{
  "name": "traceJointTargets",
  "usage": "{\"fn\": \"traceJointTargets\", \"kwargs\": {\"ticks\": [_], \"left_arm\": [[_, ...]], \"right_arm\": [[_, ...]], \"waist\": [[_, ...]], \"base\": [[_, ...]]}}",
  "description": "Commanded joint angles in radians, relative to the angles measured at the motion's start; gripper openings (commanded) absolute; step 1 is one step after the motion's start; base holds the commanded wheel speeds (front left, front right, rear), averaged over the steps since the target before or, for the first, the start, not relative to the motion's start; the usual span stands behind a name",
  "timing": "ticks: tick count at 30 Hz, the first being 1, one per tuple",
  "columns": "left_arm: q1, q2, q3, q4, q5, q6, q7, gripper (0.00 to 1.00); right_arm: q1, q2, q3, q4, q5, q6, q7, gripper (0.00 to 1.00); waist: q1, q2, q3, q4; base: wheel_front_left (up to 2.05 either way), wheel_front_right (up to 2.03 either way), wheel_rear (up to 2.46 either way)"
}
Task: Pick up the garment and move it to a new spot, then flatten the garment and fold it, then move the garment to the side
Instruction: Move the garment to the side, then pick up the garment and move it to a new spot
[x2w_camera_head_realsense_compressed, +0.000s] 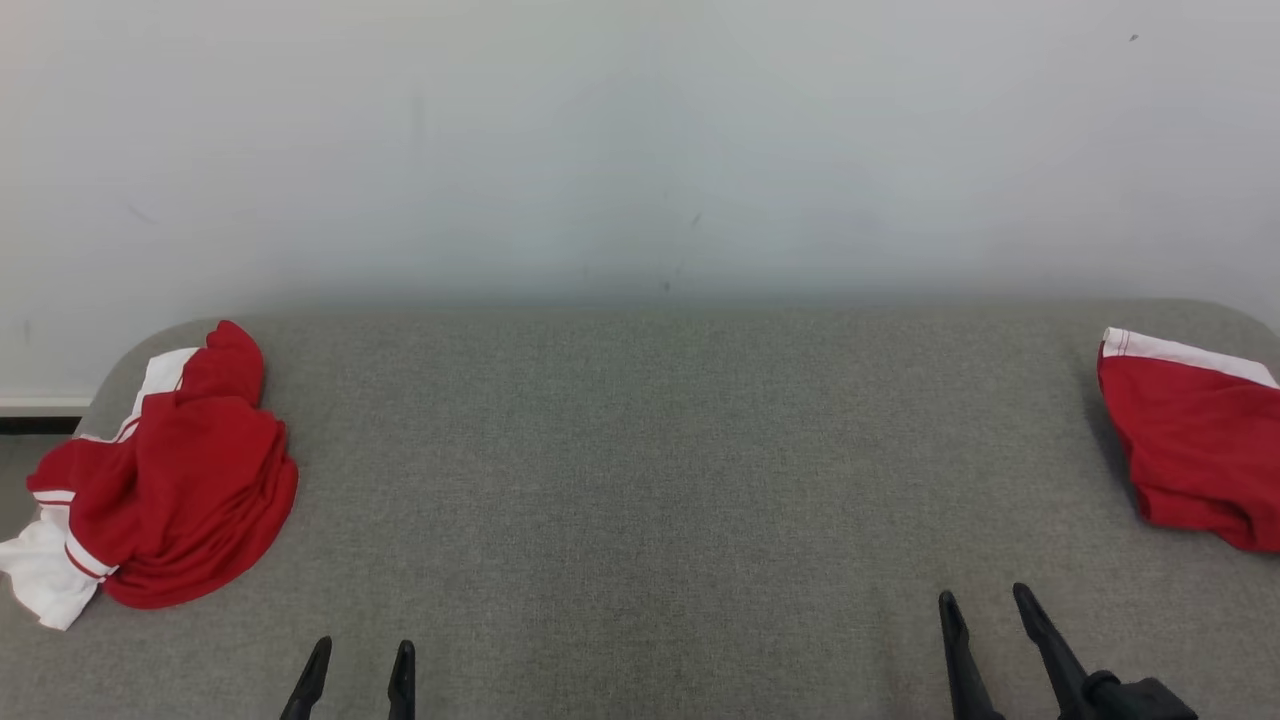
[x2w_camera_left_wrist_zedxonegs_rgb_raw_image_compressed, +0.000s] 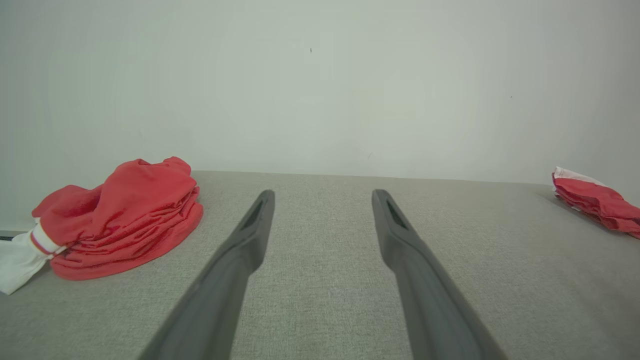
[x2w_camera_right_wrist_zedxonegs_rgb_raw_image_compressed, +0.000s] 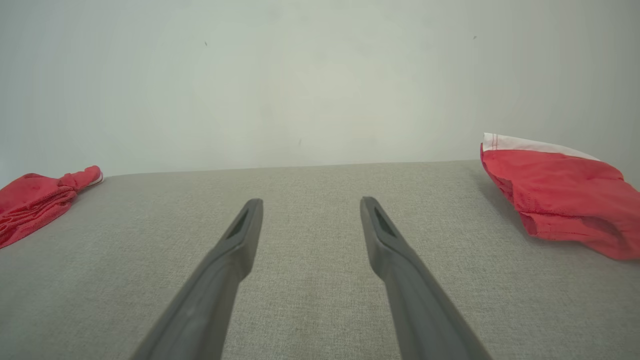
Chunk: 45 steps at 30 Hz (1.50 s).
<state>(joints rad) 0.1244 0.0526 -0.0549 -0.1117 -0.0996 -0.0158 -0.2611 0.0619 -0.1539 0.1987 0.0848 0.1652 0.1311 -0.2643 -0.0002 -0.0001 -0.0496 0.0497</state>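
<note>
Garment (x2w_camera_head_realsense_compressed: 190, 480), red and crumpled, lies at left; left and right jaws spread, empty.

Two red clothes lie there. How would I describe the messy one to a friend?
Look at the gray fabric surface against the white wall, then its left end. The crumpled red garment is heaped there, white fabric spilling forward, unlike the flatter red garment at the right end.
</note>
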Motion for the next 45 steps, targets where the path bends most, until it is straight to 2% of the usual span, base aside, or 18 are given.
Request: {"fn": "traceJointTargets", "kwargs": {"ticks": [1,13,19,27,45], "left_arm": [[0.019,-0.001,0.006,0.001,0.006,0.0,-0.004,1.0],[0.046,-0.002,-0.003,0.027,0.021,-0.013,-0.004,1.0],[0.042,-0.002,-0.009,0.027,0.021,-0.007,-0.004,1.0],[0.035,-0.002,-0.024,0.011,0.027,0.009,-0.004,1.0],[0.044,-0.002,-0.005,-0.026,0.008,0.051,-0.004,1.0]], "right_arm": [[0.019,0.004,0.008,0.003,-0.001,-0.001,-0.002,1.0],[0.054,0.005,0.039,0.011,-0.007,-0.001,-0.002,1.0],[0.052,0.003,0.031,0.003,-0.004,-0.001,-0.002,1.0],[0.051,0.017,0.064,-0.009,0.002,-0.001,-0.002,1.0],[0.054,0.031,0.094,-0.017,0.013,-0.001,-0.001,1.0]], "waist": [[0.0002,0.0001,-0.022,0.001],[0.0002,0.0001,-0.041,-0.011],[0.0002,0.0001,-0.036,0.004],[0.0002,0.0001,-0.029,0.095],[0.0002,0.0001,-0.034,0.371]], "base": [[0.0,0.0,0.0],[0.0,0.0,0.0],[0.0,0.0,0.0],[0.0,0.0,0.0],[0.0,0.0,0.0]]}}
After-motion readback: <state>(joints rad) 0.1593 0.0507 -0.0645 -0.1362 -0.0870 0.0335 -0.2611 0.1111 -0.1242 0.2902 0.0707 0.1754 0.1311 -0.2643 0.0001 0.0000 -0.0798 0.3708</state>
